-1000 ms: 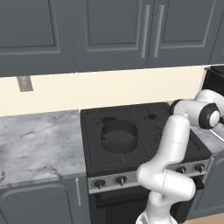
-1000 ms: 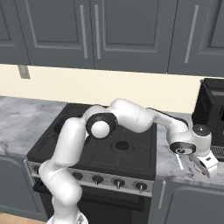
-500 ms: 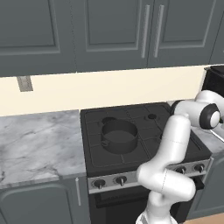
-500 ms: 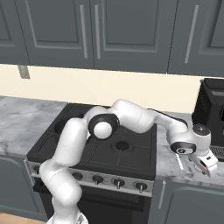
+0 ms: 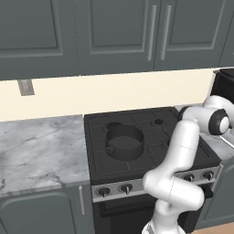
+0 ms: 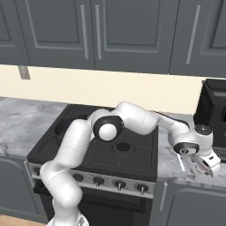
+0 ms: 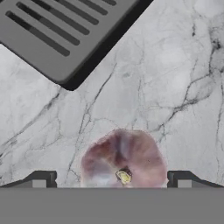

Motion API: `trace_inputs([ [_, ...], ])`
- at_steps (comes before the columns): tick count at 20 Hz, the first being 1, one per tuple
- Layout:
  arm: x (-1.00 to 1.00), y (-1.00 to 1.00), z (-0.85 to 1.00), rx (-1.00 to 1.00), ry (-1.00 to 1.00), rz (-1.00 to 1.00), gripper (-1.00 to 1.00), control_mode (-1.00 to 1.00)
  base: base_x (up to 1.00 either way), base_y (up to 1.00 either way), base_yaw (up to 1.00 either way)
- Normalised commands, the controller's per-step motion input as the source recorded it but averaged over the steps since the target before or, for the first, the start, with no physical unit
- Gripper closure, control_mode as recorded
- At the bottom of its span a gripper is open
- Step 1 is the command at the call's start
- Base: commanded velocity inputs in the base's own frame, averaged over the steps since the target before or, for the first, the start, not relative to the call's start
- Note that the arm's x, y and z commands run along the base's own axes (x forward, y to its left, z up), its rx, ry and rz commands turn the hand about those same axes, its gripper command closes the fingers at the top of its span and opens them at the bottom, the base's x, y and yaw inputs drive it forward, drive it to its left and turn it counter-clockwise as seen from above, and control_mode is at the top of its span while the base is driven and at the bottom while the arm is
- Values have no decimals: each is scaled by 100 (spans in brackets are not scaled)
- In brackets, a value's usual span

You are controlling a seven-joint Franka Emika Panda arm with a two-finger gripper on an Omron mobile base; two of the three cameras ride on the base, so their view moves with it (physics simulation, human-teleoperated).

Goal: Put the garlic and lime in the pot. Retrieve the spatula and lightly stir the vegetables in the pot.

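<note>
My gripper [image 7: 112, 180] is open and pointing down at the marble counter right of the stove. The garlic [image 7: 123, 158], a pale pinkish-white lumpy bulb, lies on the counter between the two fingertips [image 7: 41, 179], apart from both. In the right base view the gripper [image 6: 206, 166] hangs just above the counter beside the coffee machine. The pot [image 5: 124, 141], dark grey and round, stands on the stove's left burners, far left of the gripper. A thin light stick, possibly the spatula handle [image 6: 180, 163], lies on the counter by the hand. The lime is out of view.
A black coffee machine [image 6: 214, 110] stands at the back of the right counter; its slatted grey drip tray [image 7: 61, 30] lies close to the garlic. The stove [image 5: 151, 151] fills the middle, with marble counter [image 5: 41, 146] on its left. Cabinets hang overhead.
The hand has sunk a little toward the counter over the garlic. The jaws stay open and nothing else has moved.
</note>
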Motion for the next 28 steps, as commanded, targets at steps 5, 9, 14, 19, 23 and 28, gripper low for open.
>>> trace_inputs([
  [5,0,-14,-24,0,1,0,-100,-100,0,0,0],
  [9,0,0,-4,0,0,0,-100,-100,0,0,0],
  [14,0,0,0,0,0,0,100,-100,0,0,0],
  [19,-30,4,11,0,-2,2,100,-100,0,0,0],
  [23,-91,42,61,0,-11,9,100,-100,0,0,0],
  [28,-46,85,86,-7,-4,16,100,-100,0,0,0],
])
